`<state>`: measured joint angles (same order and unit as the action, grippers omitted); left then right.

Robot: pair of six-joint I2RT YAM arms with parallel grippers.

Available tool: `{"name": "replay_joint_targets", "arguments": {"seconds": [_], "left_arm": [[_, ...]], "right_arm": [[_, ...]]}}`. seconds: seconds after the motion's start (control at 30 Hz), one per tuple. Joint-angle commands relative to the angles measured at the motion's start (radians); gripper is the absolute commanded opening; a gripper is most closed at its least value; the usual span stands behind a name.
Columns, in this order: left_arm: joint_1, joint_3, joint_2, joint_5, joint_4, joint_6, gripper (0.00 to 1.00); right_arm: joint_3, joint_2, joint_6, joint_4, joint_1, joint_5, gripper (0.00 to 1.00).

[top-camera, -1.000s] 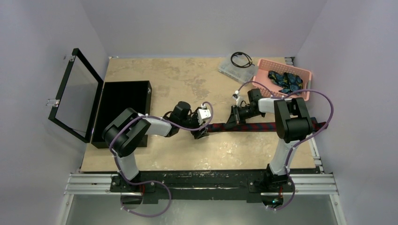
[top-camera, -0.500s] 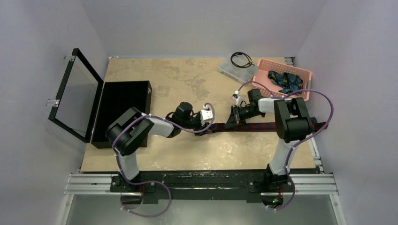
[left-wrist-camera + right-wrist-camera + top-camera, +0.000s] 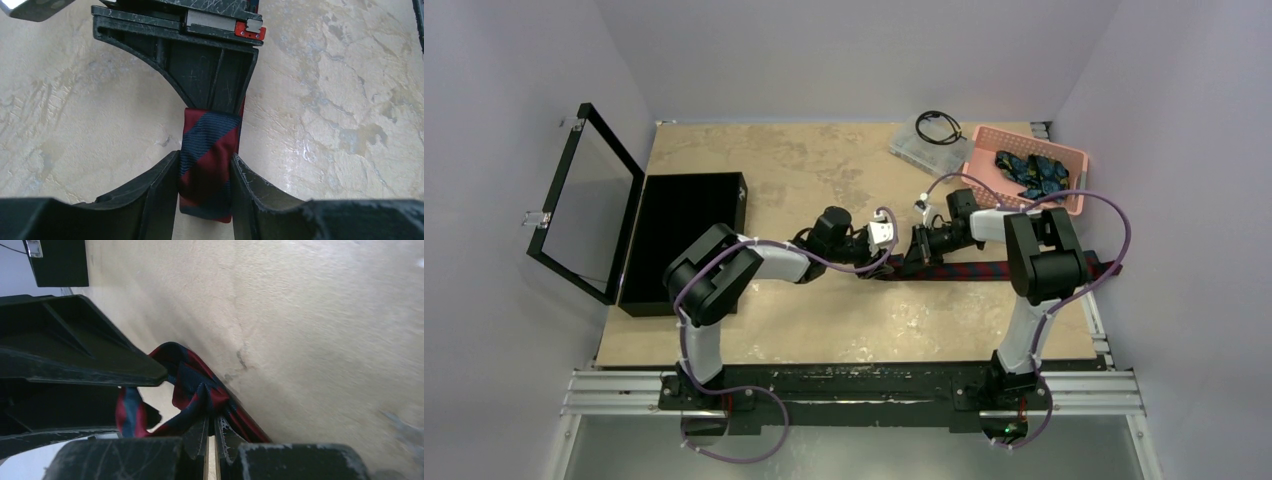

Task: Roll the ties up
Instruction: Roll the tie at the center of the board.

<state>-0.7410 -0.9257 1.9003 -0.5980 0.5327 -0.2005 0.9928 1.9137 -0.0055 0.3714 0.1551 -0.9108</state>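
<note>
Top external: bench (image 3: pixel 804 160) carries everything. Left claw (image 3: pixel 885 266) and right claw (image 3: pixel 908 264) meet tip to tip near its middle.

- Black case (image 3: pixel 689 215): well off to the left of the left claw. Its lid (image 3: pixel 584 200) is swung open on the side away from the claws.
- Pink basket (image 3: pixel 1079 165): beyond the right claw and off to its right, at the bench's far right corner.
- Maroon tie (image 3: pixel 984 270), navy diagonal stripes: lies flat on the bench and runs from the two claws out to the right, under the right arm, to the bench's right edge.
- Clear plastic box (image 3: pixel 919 150): beyond the right claw, just beside the basket.
- Blue-teal ties (image 3: pixel 1029 172): bunched inside the basket, well apart from both claws.
- Black cable (image 3: pixel 939 125): coiled on the clear box.

Left wrist: left claw is set narrow, with its fingers (image 3: pixel 160 190) on either long edge of the maroon tie's end. Both touch cloth, but it has not closed on the tie yet. Right claw comes in from directly opposite, tips down on the tie just ahead of the left claw.

Right wrist: right claw is closed to a sliver. Tie cloth gathers in folds into its tips, so it is pinched there. Left claw sits close on its left.
</note>
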Motion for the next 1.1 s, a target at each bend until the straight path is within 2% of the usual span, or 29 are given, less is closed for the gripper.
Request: {"name": "replay_joint_targets", "arguments": {"seconds": [0.0,0.2,0.37,0.47,0.67,0.83,1.07], "left_arm": [[-0.005,-0.036,0.02,0.011,-0.045,0.01,0.39],[-0.004,-0.02,0.017,0.059,-0.147,-0.053,0.39],[-0.005,-0.014,0.025,0.093,-0.198,-0.1,0.39],[-0.005,-0.036,0.027,0.104,-0.241,-0.114,0.38],[-0.005,-0.07,0.03,0.125,-0.304,-0.139,0.37],[-0.004,-0.093,0.035,0.135,-0.343,-0.152,0.36],[-0.007,-0.117,0.044,0.138,-0.37,-0.159,0.37]], "right_arm": [[-0.01,0.019,0.056,-0.083,0.048,0.005,0.0],[-0.026,0.019,0.118,-0.16,0.064,-0.051,0.0],[-0.013,-0.004,0.038,-0.076,0.054,-0.063,0.01],[0.002,-0.034,-0.029,0.021,0.02,-0.074,0.21],[0.056,-0.095,-0.164,0.22,-0.07,-0.093,0.38],[0.063,-0.137,-0.184,0.259,-0.075,-0.115,0.48],[0.036,-0.144,-0.035,0.127,-0.026,-0.151,0.53]]}}
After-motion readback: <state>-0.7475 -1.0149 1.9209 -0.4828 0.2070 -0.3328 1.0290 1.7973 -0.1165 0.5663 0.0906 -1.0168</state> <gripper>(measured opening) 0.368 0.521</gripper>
